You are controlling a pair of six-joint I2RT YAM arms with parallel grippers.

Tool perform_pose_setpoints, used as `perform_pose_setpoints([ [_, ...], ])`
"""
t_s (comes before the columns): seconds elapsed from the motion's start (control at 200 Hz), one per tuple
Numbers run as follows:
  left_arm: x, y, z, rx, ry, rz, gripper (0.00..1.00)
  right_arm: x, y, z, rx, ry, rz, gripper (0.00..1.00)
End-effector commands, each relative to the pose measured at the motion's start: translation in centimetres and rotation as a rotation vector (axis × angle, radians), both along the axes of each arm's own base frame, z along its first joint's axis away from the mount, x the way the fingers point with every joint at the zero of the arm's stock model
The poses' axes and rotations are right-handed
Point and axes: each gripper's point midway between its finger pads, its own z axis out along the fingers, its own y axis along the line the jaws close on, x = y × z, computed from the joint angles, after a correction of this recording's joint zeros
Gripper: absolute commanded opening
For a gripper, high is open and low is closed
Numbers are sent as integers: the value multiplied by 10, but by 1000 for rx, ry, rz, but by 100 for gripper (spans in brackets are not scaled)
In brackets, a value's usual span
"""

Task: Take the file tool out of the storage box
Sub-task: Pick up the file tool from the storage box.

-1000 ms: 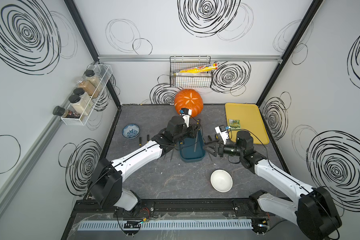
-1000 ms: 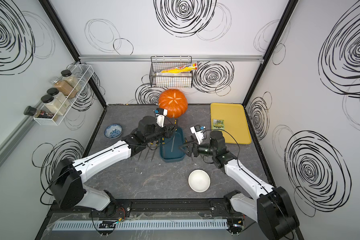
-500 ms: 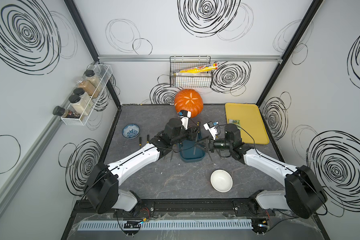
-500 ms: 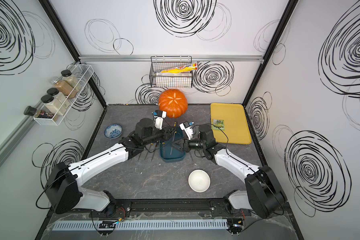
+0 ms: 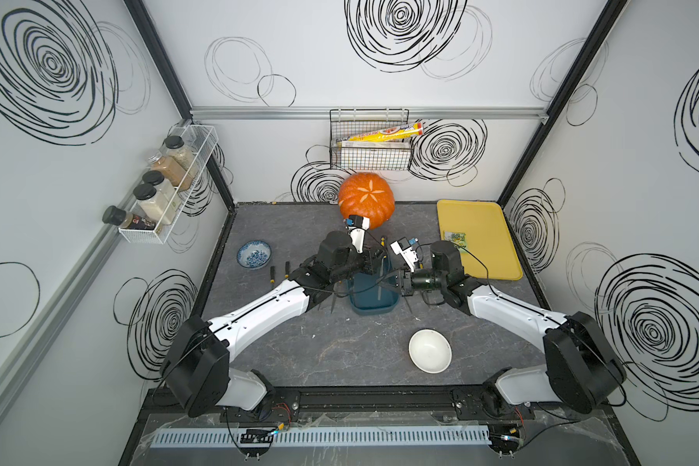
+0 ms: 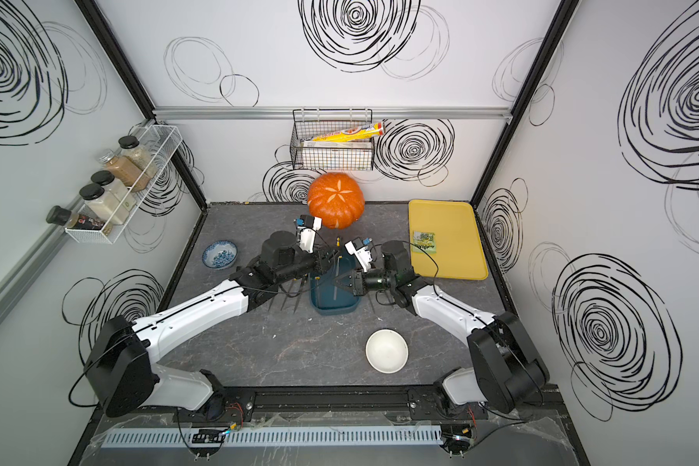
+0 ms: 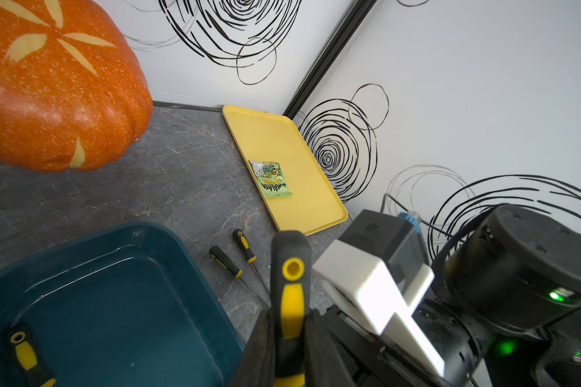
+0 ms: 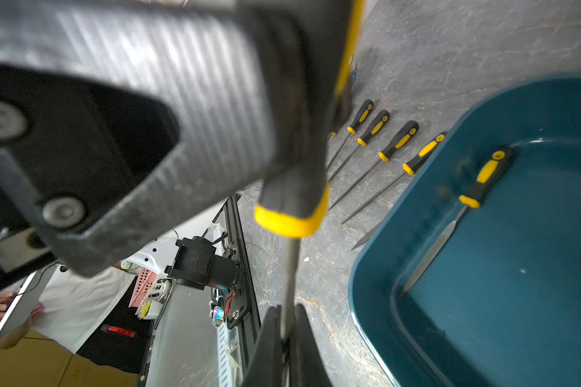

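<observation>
File tool (image 7: 291, 268) is held at both ends. My left fingers (image 7: 260, 341) are clamped on its black-and-yellow handle. My right fingers (image 8: 270, 341) are pressed together on its thin metal shaft, a little below the yellow collar. It hangs in the air between my two wrists, lifted off the box floor. In both top views my fingers meet over the storage box (image 6: 333, 308), the left ones reaching in from its left side and the right ones from its right.

The storage box is a dark teal bin with rounded corners, standing mid-worktop. A second file (image 8: 477, 181) lies inside it, close along the left wall, with its blade flat on the floor.

Just outside that wall a row of files (image 8: 398, 140) lies side by side on the grey worktop (image 5: 340, 351). Two small files (image 7: 225, 261) lie on the worktop between the box and the yellow tray (image 7: 316, 214). A green packet (image 7: 272, 179) rests on that tray.

Behind the box, by the back wall, sits the orange pumpkin (image 5: 366, 199). A white bowl (image 5: 429, 350) stands nearer the front edge, well apart from the box. A blue-patterned bowl (image 5: 254, 254) sits off to the left.
</observation>
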Motion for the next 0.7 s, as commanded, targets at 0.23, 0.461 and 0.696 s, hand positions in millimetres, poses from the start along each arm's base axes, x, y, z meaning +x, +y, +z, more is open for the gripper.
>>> perform_pose_setpoints([
  [0.23,-3,7,16,-52,-31,28,99,21,-29,-25,-320,-60,-124,0],
  [0.461,-4,15,11,-55,-24,34,99,38,-113,-67,-845,0,-365,0],
  [0.696,-8,23,10,-37,-25,43,99,42,-178,-105,-1104,171,-478,2],
])
